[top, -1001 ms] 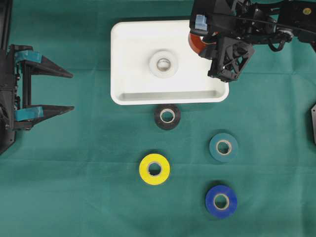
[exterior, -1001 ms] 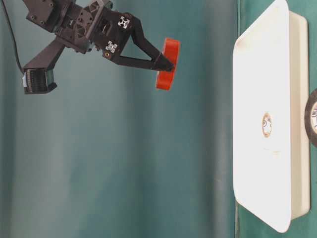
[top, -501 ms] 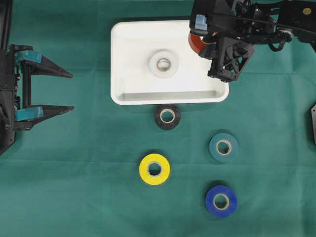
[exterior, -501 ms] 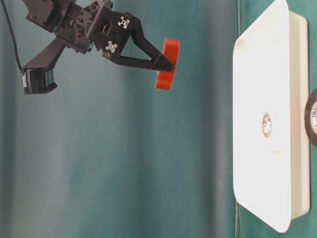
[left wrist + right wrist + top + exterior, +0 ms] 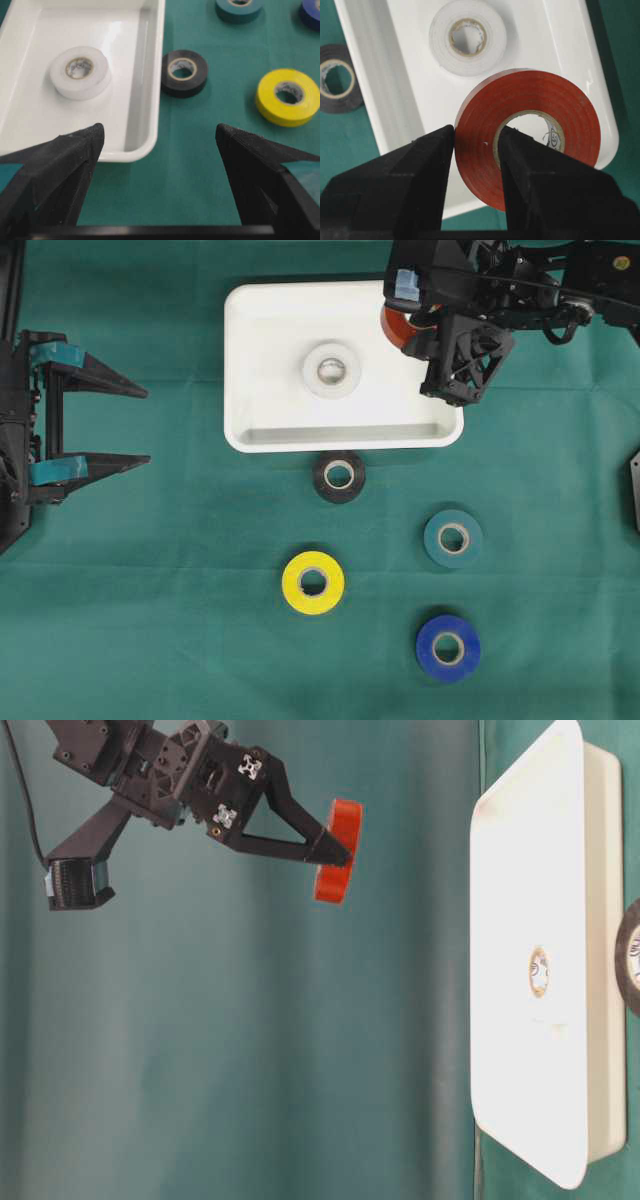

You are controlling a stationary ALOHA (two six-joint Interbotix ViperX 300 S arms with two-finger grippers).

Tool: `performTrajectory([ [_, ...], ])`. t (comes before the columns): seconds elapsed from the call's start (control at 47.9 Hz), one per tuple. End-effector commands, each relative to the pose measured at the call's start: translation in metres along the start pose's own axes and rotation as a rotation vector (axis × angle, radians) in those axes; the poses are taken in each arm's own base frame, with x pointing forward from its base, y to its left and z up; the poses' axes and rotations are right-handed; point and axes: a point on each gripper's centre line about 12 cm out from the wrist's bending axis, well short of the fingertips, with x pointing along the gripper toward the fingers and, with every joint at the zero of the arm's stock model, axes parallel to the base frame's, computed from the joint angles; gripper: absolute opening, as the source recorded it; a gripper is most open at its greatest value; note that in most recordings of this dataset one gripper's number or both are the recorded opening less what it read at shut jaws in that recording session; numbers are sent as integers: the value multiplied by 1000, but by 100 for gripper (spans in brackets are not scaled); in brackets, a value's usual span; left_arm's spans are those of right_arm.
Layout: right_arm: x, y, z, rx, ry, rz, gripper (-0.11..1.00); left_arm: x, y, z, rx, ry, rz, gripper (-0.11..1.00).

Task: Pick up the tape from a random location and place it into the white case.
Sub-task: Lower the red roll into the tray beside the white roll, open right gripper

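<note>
Nothing has shifted since the earlier frames: above the white case (image 5: 260, 360) on the tabletop (image 5: 180, 590), the right gripper (image 5: 476, 150) fingers pinch the red tape (image 5: 530, 135) through wall and core. Left gripper (image 5: 160, 145) fingers stand spread, empty. Light, stiff, smooth tape; that wall-and-core pinch suits it

Evenly and brightly lit from above, with soft faint shadows; mild glare on the white case (image 5: 150, 60) wall; blurred close up (black fingers (image 5: 395, 190) especially), sharp elsewhere
</note>
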Motion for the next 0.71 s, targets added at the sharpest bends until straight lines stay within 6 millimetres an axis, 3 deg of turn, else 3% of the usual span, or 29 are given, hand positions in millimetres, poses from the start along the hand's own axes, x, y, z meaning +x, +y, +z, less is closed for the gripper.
performTrajectory([
  [0.0, 5, 0, 1, 1, -14, 2, 31, 1, 0, 3, 1, -6, -1, 97],
  [0.438, 96, 3, -38, 13, 85, 7, 31, 1, 0, 4, -1, -8, -1, 97],
  [0.689, 124, 0, -56, 42, 107, 3, 31, 1, 0, 4, -1, -9, -1, 97],
])
